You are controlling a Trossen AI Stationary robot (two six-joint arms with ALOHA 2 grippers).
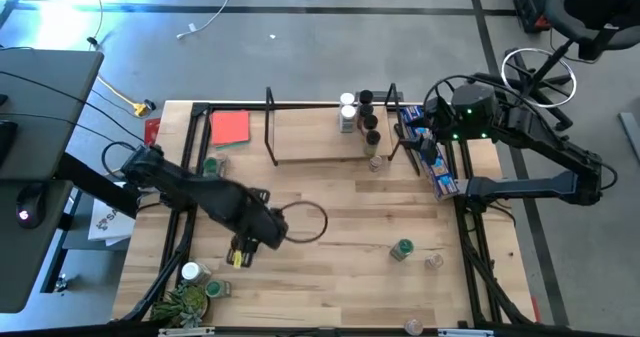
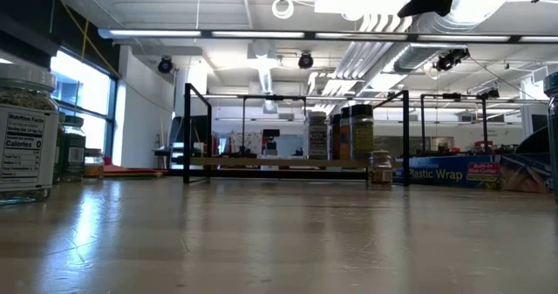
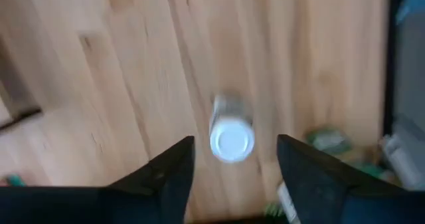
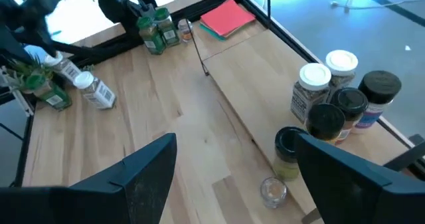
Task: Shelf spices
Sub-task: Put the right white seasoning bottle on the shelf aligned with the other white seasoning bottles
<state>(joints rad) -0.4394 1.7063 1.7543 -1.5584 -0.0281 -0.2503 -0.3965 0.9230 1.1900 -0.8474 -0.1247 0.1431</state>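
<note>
We see left gripper (image 3: pixel 232 159) spread wide over a white-lidded jar (image 3: pixel 231 136) on the table (image 1: pixel 340 202), touching nothing, right gripper (image 4: pixel 236 159) parted, empty, above shelf (image 4: pixel 265 111) holding spices (image 4: pixel 340 98).

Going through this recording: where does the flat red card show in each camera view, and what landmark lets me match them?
High view: red card lies flat at the far side of the table, just outside the left wire frame of the shelf.
Low view: a thin red strip left of the shelf, probably the card.
Left wrist view: not in it.
Right wrist view: the card lies beyond the end of the shelf board.
Shared landmark: the shelf, only a corner of it in the left wrist view.
</note>
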